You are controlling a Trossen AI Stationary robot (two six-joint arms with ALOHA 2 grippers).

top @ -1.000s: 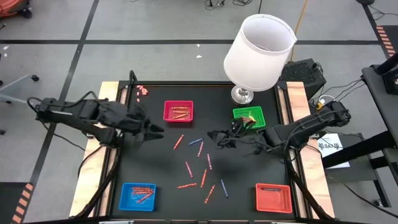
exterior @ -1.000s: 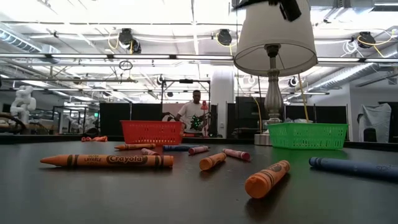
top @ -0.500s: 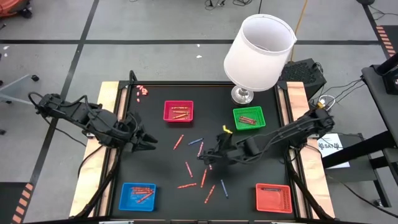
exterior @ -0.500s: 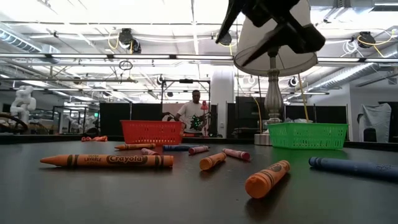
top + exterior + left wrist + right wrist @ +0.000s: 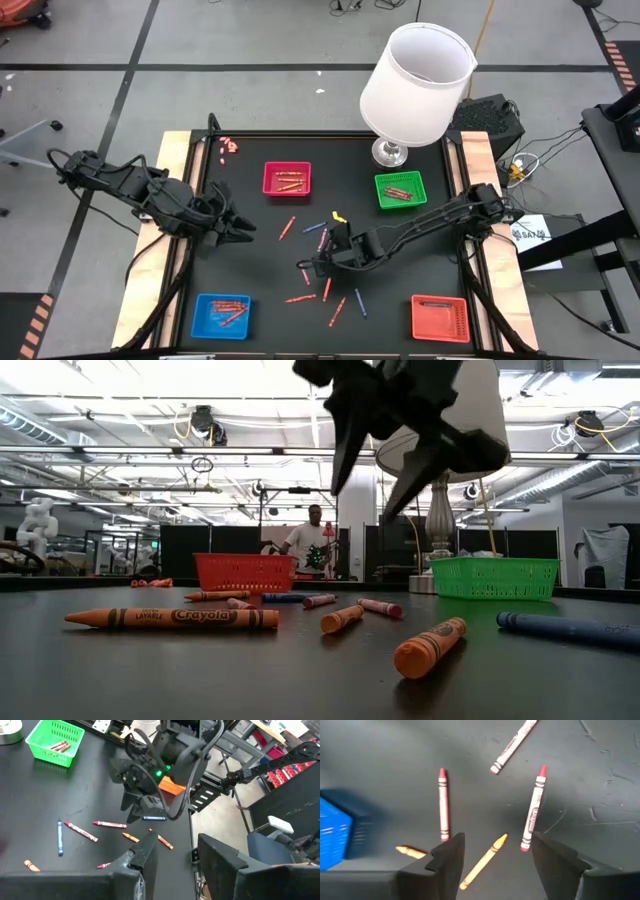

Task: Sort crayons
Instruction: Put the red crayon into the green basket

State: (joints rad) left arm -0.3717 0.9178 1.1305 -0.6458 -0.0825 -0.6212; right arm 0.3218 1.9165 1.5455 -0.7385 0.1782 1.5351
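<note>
The right gripper (image 5: pixel 312 262) has swung from the green tray (image 5: pixel 400 189) out to mid-table and now hangs, jaws wide and empty, over the loose crayons (image 5: pixel 327 283), ready for another pick, while the left gripper (image 5: pixel 243 229), jaws apart, waits near the left edge.

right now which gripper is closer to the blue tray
Left. The left gripper hangs open near the table's left edge, short of the blue tray; the right gripper, open over the loose crayons, sits farther off toward the table's middle.

A black table (image 5: pixel 260 270) carries scattered crayons (image 5: pixel 326 285), four trays and a lamp (image 5: pixel 415 85).
</note>
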